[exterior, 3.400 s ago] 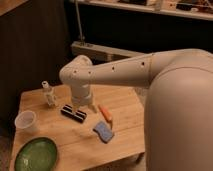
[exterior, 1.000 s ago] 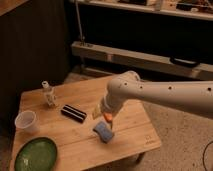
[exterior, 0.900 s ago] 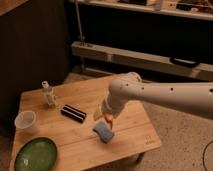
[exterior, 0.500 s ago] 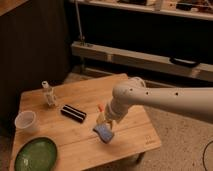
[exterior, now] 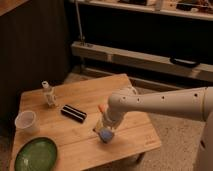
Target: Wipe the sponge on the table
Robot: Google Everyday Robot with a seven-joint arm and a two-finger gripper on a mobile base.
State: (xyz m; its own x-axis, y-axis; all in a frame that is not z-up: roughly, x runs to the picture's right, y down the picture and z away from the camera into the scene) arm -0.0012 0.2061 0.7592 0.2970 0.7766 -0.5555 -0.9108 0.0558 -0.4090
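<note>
The blue sponge [exterior: 105,135] lies on the light wooden table [exterior: 135,131], right of its middle and toward the front. My gripper [exterior: 104,128] hangs at the end of the white arm, straight down above the sponge, open, and covering about half of it. About the front half of the sponge shows beneath the fingers. I cannot tell whether the fingers touch the sponge.
An orange stick [exterior: 100,108] lies just behind the gripper. A black striped block [exterior: 73,112] sits left of it. A small white bottle [exterior: 48,94] stands at the back left. A clear cup [exterior: 26,121] and a green plate [exterior: 35,155] occupy the front left.
The arm has come down and slightly toward the front edge, bringing the gripper lower over the sponge. The sponge has barely shifted.
</note>
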